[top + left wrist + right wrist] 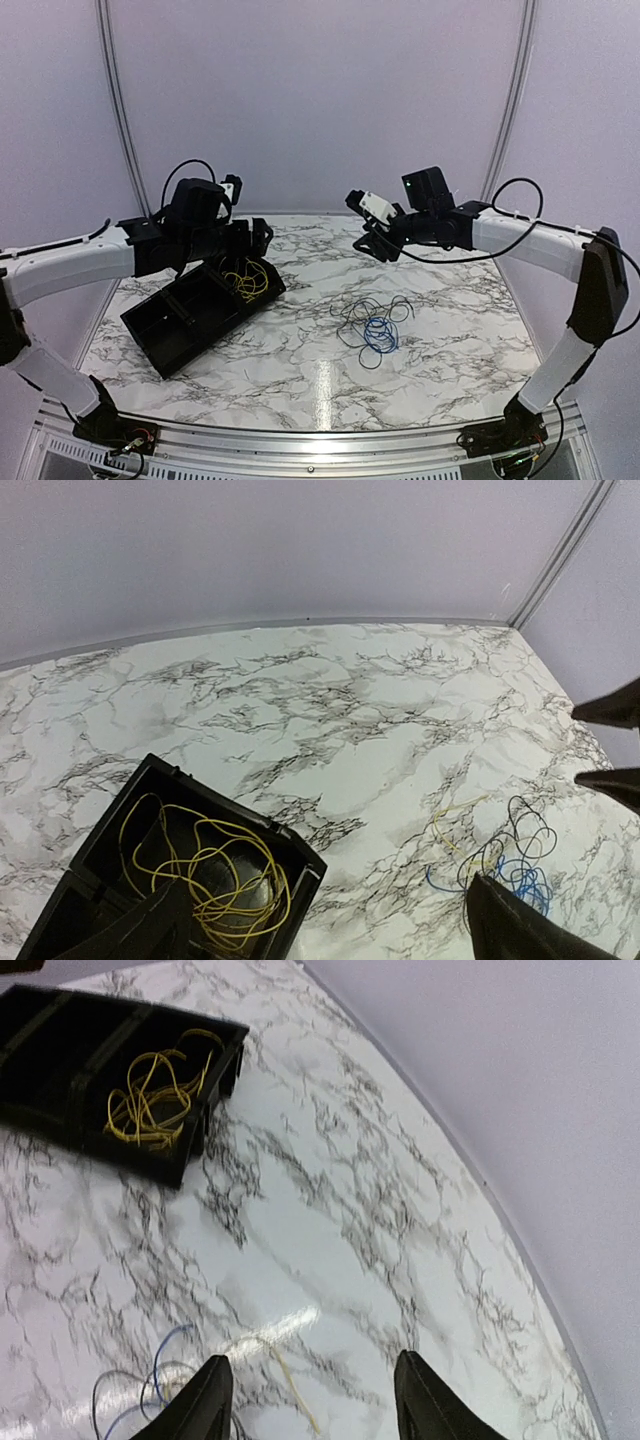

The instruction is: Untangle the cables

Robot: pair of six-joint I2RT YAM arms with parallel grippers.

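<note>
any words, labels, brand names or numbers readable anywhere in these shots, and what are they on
None: no text can be read in any of the three views.
The black tray and the marble table show no lettering.
The left arm and the right arm show no brand mark or number.
The white part near the right arm's wrist looks blank; too small to be sure.

Marbled white tabletop point(450, 335) with a glare streak point(322, 385); plain lilac walls point(320, 100); grey corner strip point(570, 542)
</note>
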